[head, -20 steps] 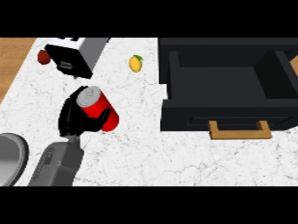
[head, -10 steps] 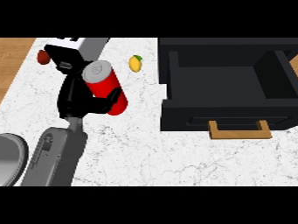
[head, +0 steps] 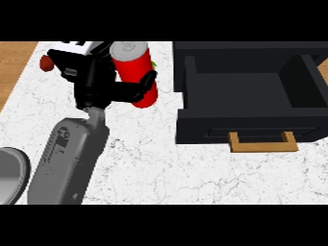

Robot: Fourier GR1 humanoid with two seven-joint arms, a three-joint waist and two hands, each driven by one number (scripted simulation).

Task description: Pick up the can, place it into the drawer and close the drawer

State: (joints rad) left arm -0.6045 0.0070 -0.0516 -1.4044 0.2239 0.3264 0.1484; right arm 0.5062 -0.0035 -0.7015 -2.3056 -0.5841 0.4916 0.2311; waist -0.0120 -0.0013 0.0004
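The red can (head: 132, 67) with a silver top is lifted off the white marble counter (head: 145, 158), slightly tilted. My left hand (head: 95, 84) is shut on it, the thumb (head: 144, 85) wrapped across its front. The can hangs left of the black drawer (head: 251, 122), which stands pulled open with its inside bare and its tan handle (head: 263, 143) facing me. The grey forearm (head: 70, 153) comes in from the lower left. My right hand does not show.
A white and black appliance (head: 70, 52) stands at the back left behind my hand, with a small red item (head: 45, 62) beside it. A sliver of a yellow-green fruit (head: 154, 63) peeks out behind the can. Wooden floor (head: 3, 81) lies past the counter's left edge.
My left hand has raised the can off the counter and carried it farther back and to the right, closer to the open drawer. The drawer has not moved.
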